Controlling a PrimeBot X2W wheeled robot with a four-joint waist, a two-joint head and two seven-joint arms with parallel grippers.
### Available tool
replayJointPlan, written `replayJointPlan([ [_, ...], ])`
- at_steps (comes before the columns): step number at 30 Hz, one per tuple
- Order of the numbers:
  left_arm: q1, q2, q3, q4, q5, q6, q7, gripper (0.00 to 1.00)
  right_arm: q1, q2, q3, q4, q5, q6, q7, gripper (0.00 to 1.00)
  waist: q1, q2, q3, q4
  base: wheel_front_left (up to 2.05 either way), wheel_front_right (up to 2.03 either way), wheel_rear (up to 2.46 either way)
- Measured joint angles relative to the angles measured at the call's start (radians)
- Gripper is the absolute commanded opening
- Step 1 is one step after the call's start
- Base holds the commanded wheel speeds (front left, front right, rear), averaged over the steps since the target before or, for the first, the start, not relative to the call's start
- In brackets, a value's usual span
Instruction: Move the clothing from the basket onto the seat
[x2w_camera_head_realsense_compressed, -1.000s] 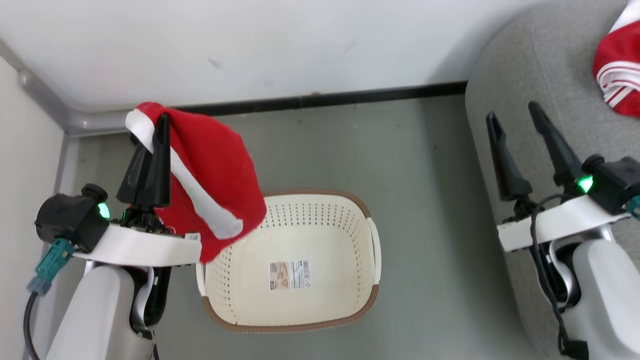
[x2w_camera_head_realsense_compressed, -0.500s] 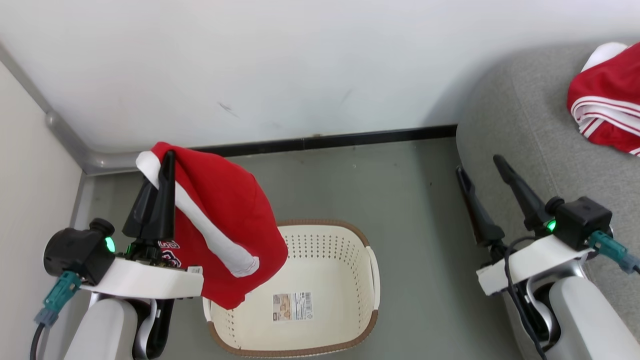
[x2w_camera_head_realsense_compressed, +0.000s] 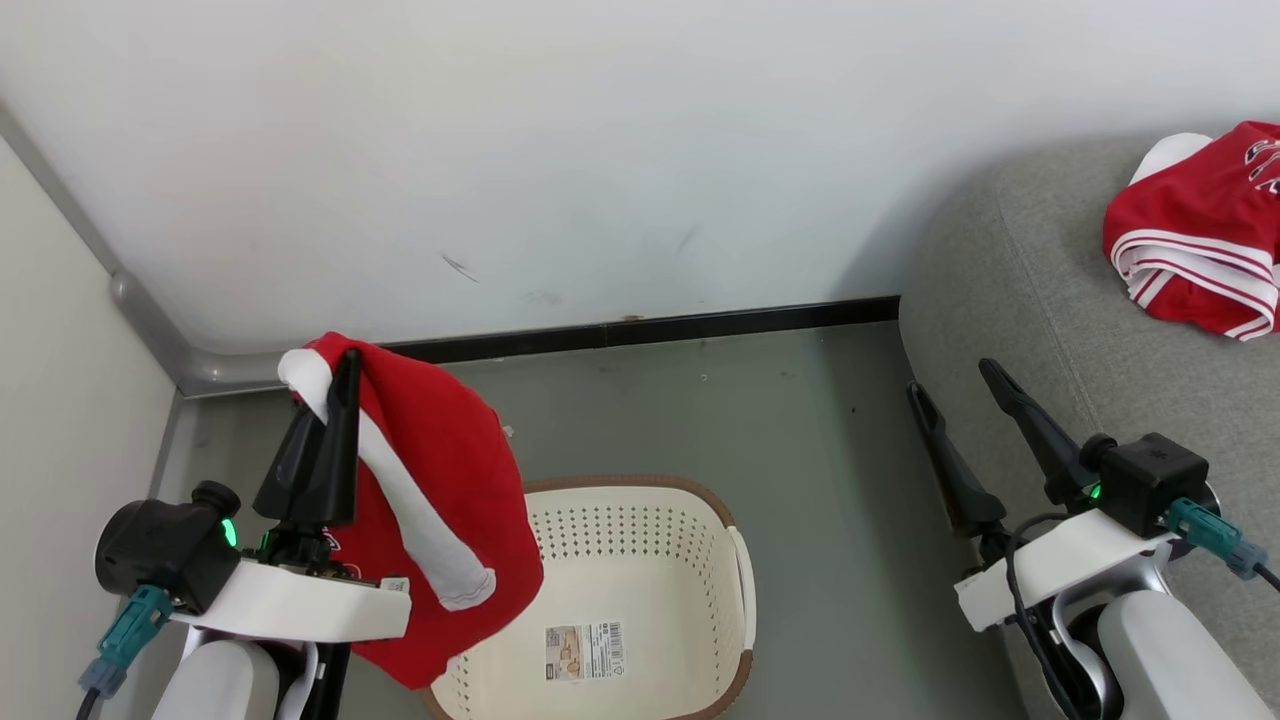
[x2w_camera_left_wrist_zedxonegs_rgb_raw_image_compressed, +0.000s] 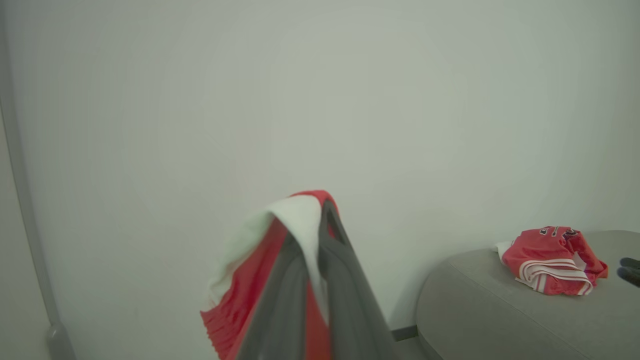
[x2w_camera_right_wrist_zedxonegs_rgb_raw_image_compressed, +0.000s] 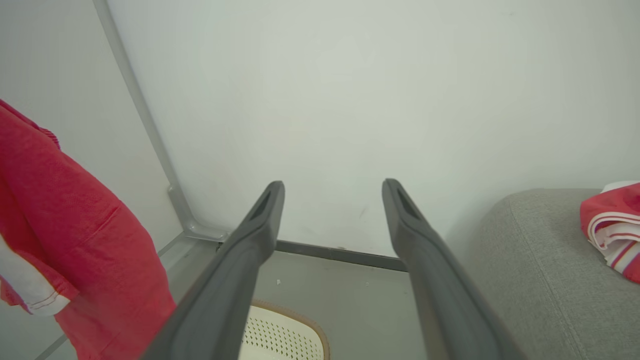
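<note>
My left gripper (x2w_camera_head_realsense_compressed: 335, 385) is shut on a red garment (x2w_camera_head_realsense_compressed: 440, 500) with white trim, which hangs from the fingers above the left rim of the basket (x2w_camera_head_realsense_compressed: 640, 540). The left wrist view shows the garment (x2w_camera_left_wrist_zedxonegs_rgb_raw_image_compressed: 250, 300) draped over my shut left gripper (x2w_camera_left_wrist_zedxonegs_rgb_raw_image_compressed: 315, 215). The cream perforated basket holds no clothing, and a label sticker shows on its floor. A second red garment (x2w_camera_head_realsense_compressed: 1190, 250) with white stripes lies on the grey seat (x2w_camera_head_realsense_compressed: 1030, 300) at the far right. My right gripper (x2w_camera_head_realsense_compressed: 950, 378) stands open with nothing in it by the seat's left edge, and its open fingers (x2w_camera_right_wrist_zedxonegs_rgb_raw_image_compressed: 265, 210) frame the wall.
A white wall (x2w_camera_head_realsense_compressed: 600, 150) with a black skirting strip (x2w_camera_head_realsense_compressed: 650, 328) closes the far side, and a side wall meets it at the left corner. Grey floor (x2w_camera_head_realsense_compressed: 800, 450) lies between the basket and the seat.
The whole head picture has shifted down, so the camera has moved. The left gripper keeps its hold on the garment, and the right gripper stays open.
</note>
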Motion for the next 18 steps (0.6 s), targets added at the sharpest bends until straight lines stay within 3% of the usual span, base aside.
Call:
replayJointPlan([
  [11,-0.001,0.022,-0.035,-0.058,0.016,-0.013,0.002,0.00,0.000,-0.017,0.079,-0.011,0.032,0.000,0.000,1.00,0.0000,0.0000,-0.008,-0.002,0.00,0.00,0.00],
  [18,-0.033,0.028,-0.081,-0.092,0.039,-0.039,0.016,0.00,0.000,-0.047,0.233,-0.043,0.103,0.000,0.000,1.00,0.0000,0.0000,-0.009,-0.004,0.00,0.00,0.00],
])
